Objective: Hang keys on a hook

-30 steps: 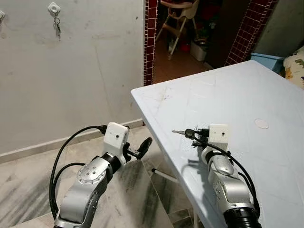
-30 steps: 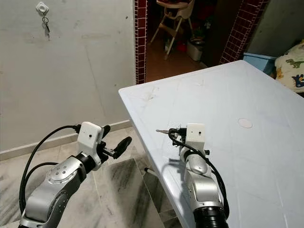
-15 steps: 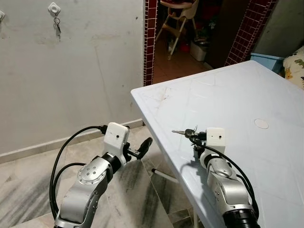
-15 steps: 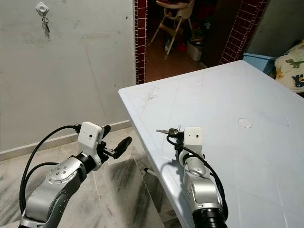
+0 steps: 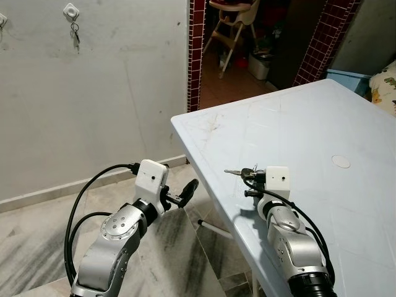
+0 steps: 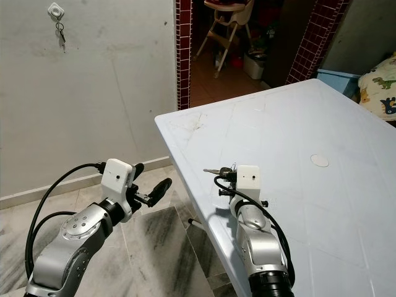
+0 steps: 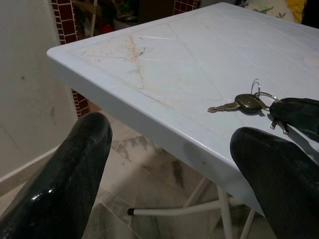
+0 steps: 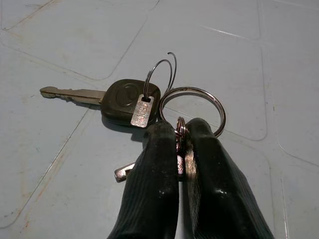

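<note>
Where wrist view looks close, right gripper (image 8: 180, 139) pinching keys (image 8: 130, 102) (tagged), table (image 5: 322, 124), left gripper (image 7: 169, 164) spread.

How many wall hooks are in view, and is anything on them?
2. One hook is high on the wall with keys hanging from it; a second hook is cut off by the left-eye view's left edge, so its load can't be told.
</note>
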You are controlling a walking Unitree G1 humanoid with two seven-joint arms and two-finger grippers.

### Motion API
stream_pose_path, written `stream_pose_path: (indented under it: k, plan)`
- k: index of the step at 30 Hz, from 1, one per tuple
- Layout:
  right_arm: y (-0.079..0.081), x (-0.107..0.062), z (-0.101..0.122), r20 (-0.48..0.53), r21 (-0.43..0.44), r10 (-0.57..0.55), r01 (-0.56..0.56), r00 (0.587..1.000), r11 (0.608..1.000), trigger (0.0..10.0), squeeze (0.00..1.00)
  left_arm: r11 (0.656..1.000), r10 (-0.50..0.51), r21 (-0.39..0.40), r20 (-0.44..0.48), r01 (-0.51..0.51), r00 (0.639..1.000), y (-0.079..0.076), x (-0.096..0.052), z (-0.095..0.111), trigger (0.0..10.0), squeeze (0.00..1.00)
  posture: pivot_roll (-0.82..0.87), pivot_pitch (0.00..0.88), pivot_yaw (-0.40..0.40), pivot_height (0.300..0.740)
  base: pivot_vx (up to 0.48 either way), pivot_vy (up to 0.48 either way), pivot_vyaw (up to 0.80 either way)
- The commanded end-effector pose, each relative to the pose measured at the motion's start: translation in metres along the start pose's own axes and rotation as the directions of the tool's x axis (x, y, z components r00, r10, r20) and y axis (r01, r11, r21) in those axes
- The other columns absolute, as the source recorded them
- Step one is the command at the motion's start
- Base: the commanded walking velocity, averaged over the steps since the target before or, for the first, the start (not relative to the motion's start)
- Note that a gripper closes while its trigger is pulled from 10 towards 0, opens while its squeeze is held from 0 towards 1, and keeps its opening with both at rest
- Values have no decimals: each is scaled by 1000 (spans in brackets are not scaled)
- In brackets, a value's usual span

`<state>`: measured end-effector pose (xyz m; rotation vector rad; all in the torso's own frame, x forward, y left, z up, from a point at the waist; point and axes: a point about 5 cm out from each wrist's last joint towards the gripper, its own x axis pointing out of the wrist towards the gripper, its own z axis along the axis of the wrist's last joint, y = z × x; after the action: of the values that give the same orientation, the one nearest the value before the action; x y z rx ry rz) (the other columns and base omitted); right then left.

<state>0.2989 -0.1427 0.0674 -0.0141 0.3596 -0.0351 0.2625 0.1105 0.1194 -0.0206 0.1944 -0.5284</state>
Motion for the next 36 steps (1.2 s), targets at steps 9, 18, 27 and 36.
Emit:
stream_pose_path:
  k: [9,18,27,36]
  plan:
    - [-3,0,-9,-46,-1,-13,13,999,1000,0,0,1000,-8,15,7,7,1000,-2,1,4,10000,0,124,0,-35,740,0,0,0]
    - [-7,1,-7,-32,-3,-41,41,999,999,0,0,997,-78,-22,0,78,997,-7,1,4,10000,0,125,0,-33,740,0,0,0]
    - [-7,1,-6,-26,-6,-46,46,999,999,0,0,971,-240,-38,-95,237,966,-21,-3,-7,10000,0,124,0,-32,740,0,0,0]
    - [-10,2,-6,-24,-16,-59,59,998,998,0,0,963,-269,-49,-155,265,950,-21,-8,-14,10000,0,126,0,-28,740,0,0,0]
